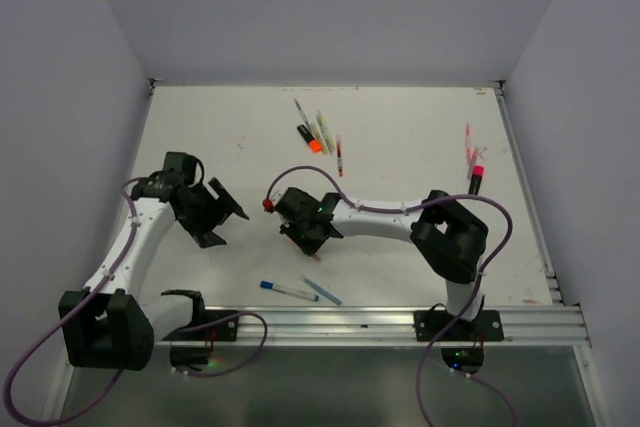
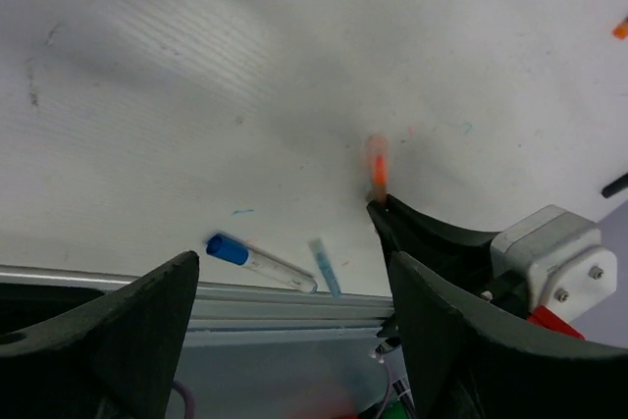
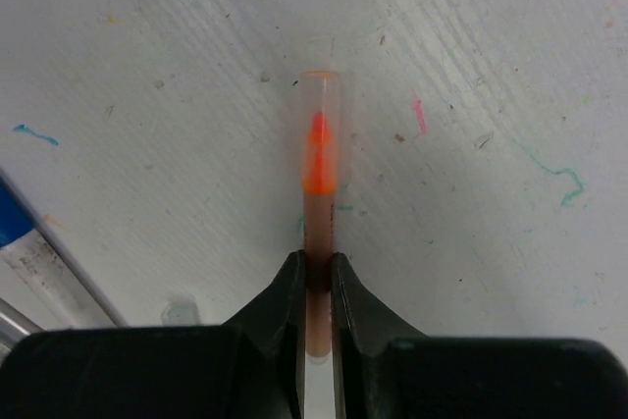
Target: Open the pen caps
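Observation:
My right gripper (image 3: 316, 267) is shut on a slim pen (image 3: 320, 213). The pen's clear cap (image 3: 320, 115) covers an orange tip and points away from the jaws, just above the table. In the top view the right gripper (image 1: 287, 212) is at mid table, and the pen's red-orange end (image 1: 268, 204) sticks out to the left. My left gripper (image 1: 222, 219) is open and empty, a little left of that end. In the left wrist view the left gripper (image 2: 294, 340) faces the held pen (image 2: 377, 166).
A pen with a blue cap (image 1: 268, 286) and a loose light-blue piece (image 1: 322, 291) lie near the front rail (image 1: 380, 322). Several pens and an orange-capped highlighter (image 1: 315, 145) lie at the back. A pink-capped highlighter (image 1: 477, 171) lies at the right.

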